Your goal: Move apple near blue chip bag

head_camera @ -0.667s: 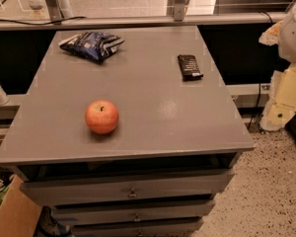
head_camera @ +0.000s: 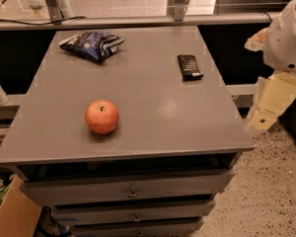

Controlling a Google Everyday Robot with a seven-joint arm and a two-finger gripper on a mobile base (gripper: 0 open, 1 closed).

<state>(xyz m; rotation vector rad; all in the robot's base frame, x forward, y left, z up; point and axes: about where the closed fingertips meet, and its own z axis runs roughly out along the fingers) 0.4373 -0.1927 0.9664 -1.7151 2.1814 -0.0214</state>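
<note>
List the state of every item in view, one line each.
apple: resting on the table, front left, stem dimple up, well apart from the bag.
blue chip bag: crumpled, lying flat, back left.
black packet: lying flat, back right.
gripper: beside the table's right edge, touching nothing on it.

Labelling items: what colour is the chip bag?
Chip bag: dark blue, white markings, camera view. Gripper sits right of the table.

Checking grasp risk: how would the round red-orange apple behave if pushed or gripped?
Round on a flat grey tabletop, the apple likely rolls if pushed. Its smooth skin may slip. The gripper hangs beyond the table's right edge.
</note>
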